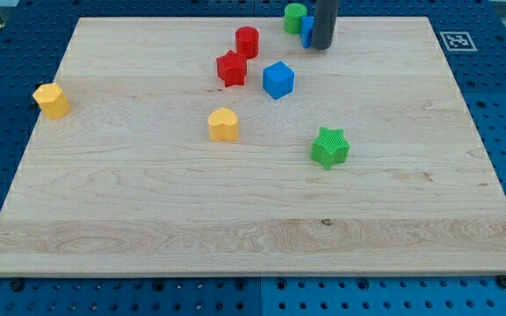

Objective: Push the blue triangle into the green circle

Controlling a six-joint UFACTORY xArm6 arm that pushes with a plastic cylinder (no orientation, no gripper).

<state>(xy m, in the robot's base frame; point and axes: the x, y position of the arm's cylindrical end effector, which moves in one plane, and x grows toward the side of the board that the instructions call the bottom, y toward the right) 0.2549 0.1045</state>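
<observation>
The green circle (294, 17) stands at the top edge of the wooden board (253, 211), right of centre. The blue triangle (307, 32) sits right beside it on its right, touching or nearly touching, and is mostly hidden behind my dark rod. My tip (321, 46) rests on the board just right of the blue triangle, against it.
A red cylinder (248, 41) and a red star-like block (232, 68) lie left of the green circle. A blue cube (278, 80) sits below them. A yellow heart (223, 125), a green star (330, 147) and a yellow hexagon (52, 101) lie further off.
</observation>
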